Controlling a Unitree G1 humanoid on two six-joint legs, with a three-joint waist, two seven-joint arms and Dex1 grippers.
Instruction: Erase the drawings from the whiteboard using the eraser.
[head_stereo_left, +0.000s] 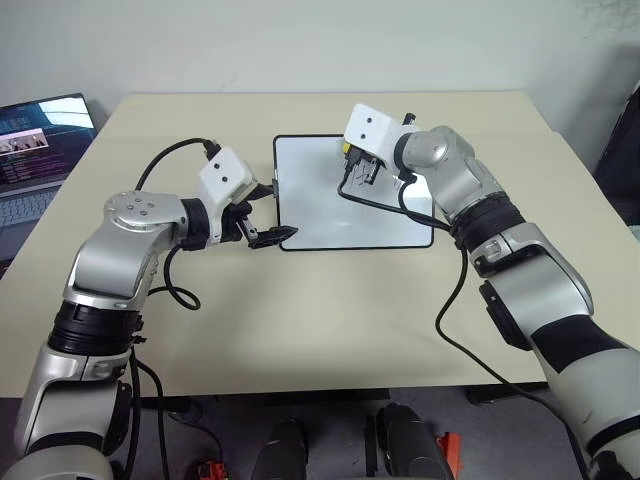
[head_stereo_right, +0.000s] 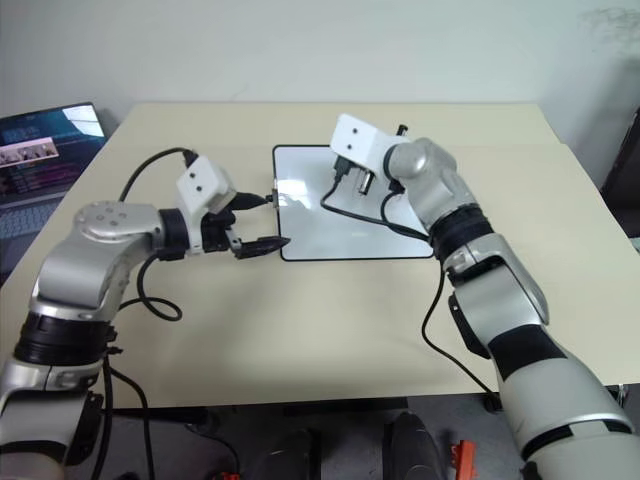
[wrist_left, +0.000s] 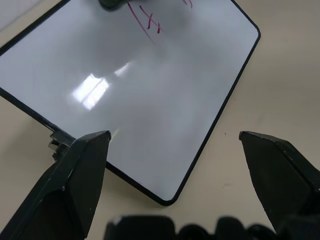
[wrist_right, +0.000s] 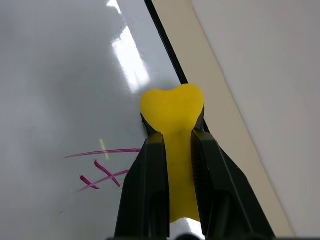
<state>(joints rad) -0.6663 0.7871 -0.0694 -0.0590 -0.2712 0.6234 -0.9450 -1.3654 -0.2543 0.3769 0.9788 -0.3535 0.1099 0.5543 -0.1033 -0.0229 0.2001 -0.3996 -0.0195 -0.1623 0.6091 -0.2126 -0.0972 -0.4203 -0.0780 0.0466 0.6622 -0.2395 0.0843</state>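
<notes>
Your right gripper (wrist_right: 177, 145) is clamped tight on the eraser (wrist_right: 173, 107), squeezing the yellow block so its tip bulges out past the black fingers (wrist_right: 150, 170). It's over the far part of the whiteboard (head_stereo_left: 330, 215), which lies flat in the middle of the table (head_stereo_left: 300, 320). Whether the eraser tip actually touches the surface, can't tell. The magenta drawings (wrist_right: 102, 170) sit just beside the eraser. Your left gripper (wrist_left: 175, 145) is spread wide, holding nothing, right at the board's near left corner. A laptop (head_stereo_left: 40, 150) sits off to the far left.
</notes>
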